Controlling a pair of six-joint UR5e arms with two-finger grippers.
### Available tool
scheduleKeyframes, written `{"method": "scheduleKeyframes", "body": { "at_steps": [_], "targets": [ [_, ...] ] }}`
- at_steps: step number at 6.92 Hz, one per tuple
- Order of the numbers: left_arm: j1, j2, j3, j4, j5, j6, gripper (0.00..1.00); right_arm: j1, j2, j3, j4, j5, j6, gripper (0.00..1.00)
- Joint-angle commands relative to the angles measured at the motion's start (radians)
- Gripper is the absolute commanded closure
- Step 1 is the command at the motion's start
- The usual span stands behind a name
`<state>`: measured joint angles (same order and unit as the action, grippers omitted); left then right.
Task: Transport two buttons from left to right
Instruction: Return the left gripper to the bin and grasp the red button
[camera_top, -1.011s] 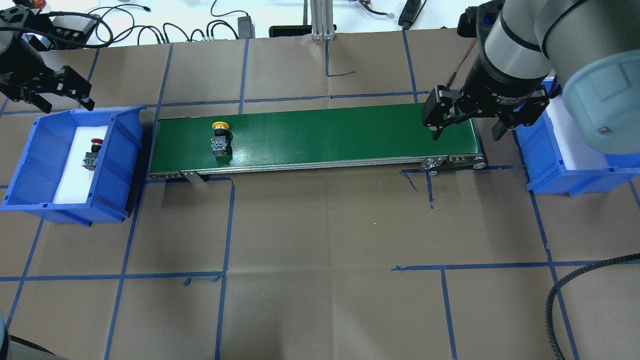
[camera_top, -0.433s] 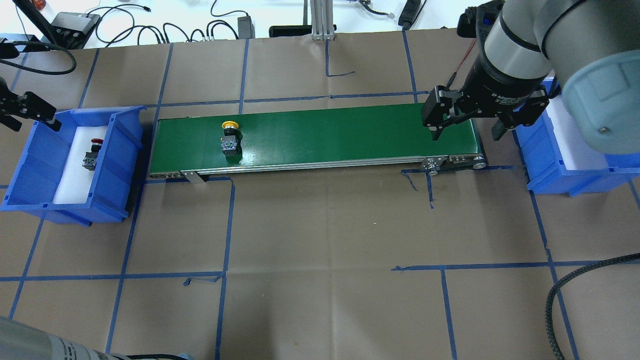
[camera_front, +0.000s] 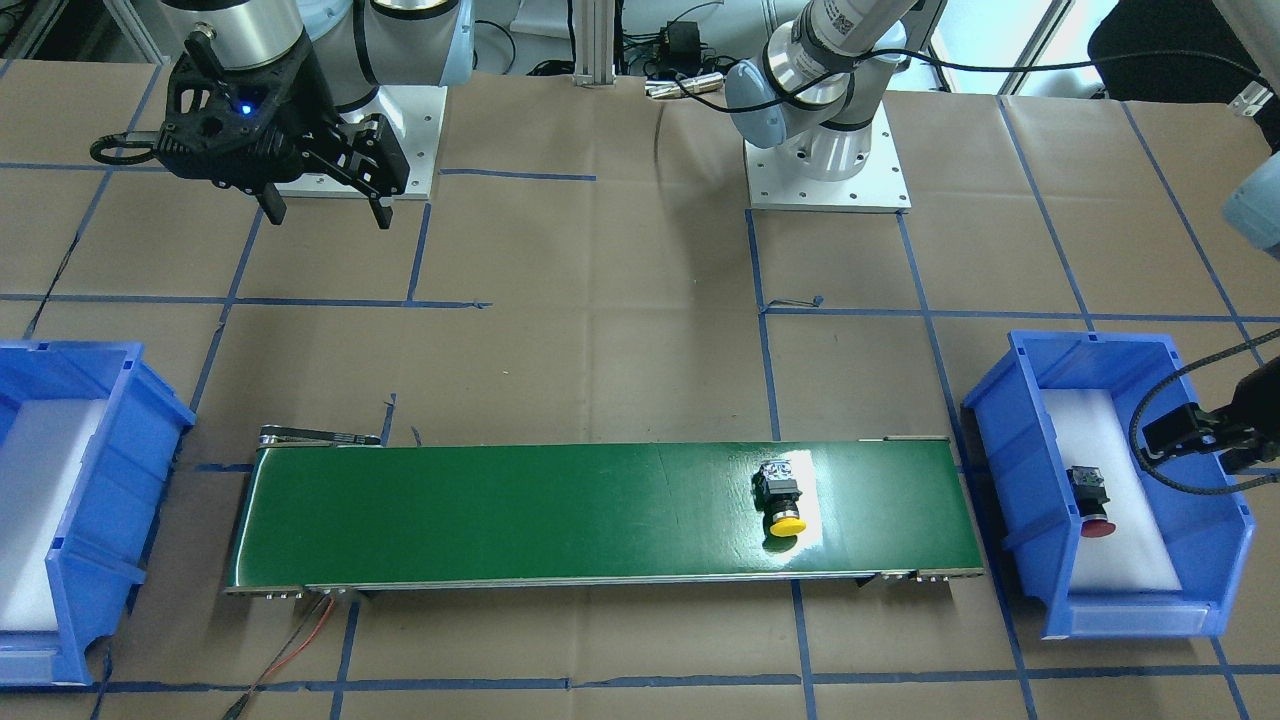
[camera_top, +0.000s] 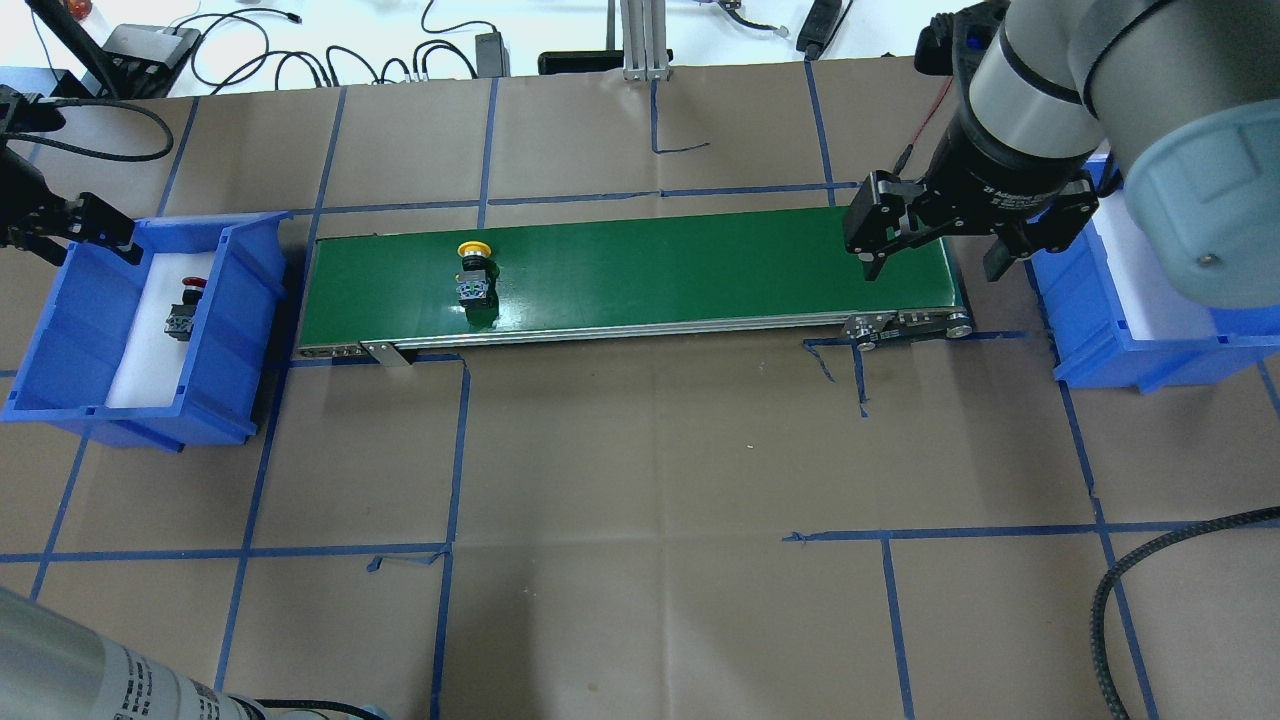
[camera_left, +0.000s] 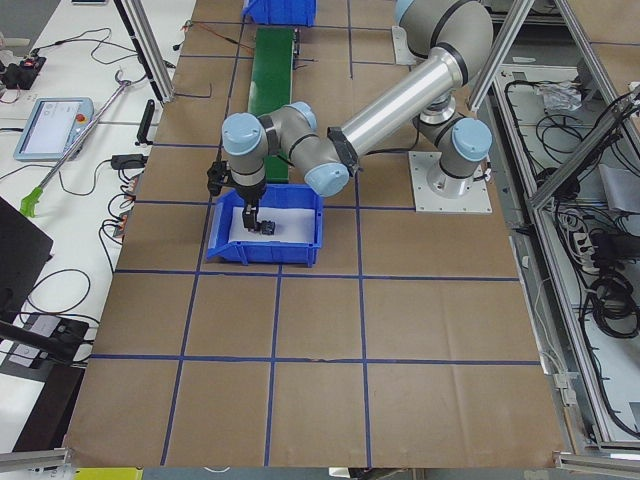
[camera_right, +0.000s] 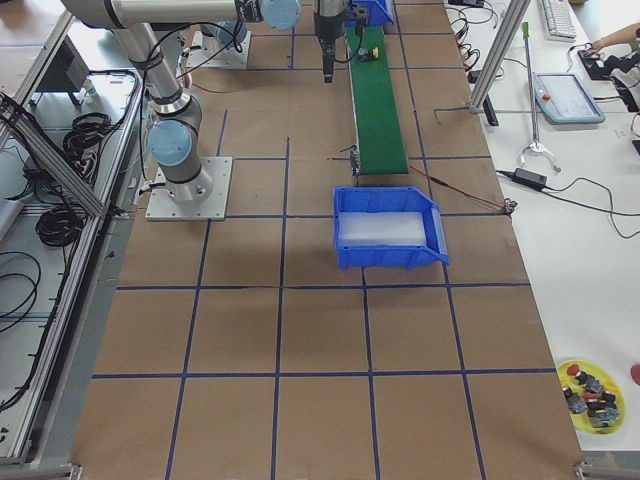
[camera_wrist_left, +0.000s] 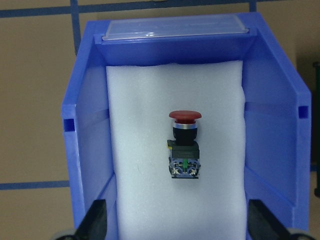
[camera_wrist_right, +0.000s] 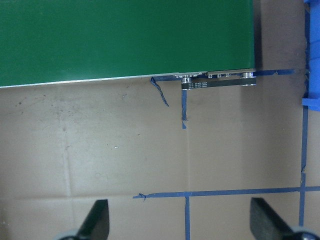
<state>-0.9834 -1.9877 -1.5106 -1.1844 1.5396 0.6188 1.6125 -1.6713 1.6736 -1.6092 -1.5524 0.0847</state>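
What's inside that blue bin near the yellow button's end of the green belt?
The blue bin holds a white foam pad with one red button lying on its side on it. Whatever is beneath the foam is hidden.

Silver arm tubes (camera_left: 395, 100), grey-blue joint caps (camera_top: 1200, 200)

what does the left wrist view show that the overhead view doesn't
Only the left wrist view: the screw terminals on the base of the red-capped black push-button. Only the overhead: the yellow-capped black push-button on the green conveyor belt, and the open right gripper. Both: the red button lying on white foam in the blue plastic bin.
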Motion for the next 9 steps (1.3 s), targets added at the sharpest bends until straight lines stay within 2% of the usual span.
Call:
{"method": "scheduleKeyframes", "body": {
  "at_steps": [1, 3, 6, 9],
  "targets": [
    [-0.027, -0.043, -0.003, 0.035, -0.001, -0.057, 0.00, 0.000, 0.001, 0.000, 0.000, 0.000, 0.000, 0.00],
    [-0.046, -0.072, -0.016, 0.067, -0.003, -0.056, 0.00, 0.000, 0.002, 0.000, 0.002, 0.000, 0.000, 0.00],
    [-0.038, -0.089, -0.104, 0.182, -0.001, -0.039, 0.01, 0.000, -0.001, 0.003, 0.005, 0.000, 0.003, 0.00],
    [-0.037, -0.108, -0.145, 0.227, 0.001, -0.036, 0.01, 0.000, 0.004, 0.002, 0.002, 0.000, 0.003, 0.00]
  ]
}}
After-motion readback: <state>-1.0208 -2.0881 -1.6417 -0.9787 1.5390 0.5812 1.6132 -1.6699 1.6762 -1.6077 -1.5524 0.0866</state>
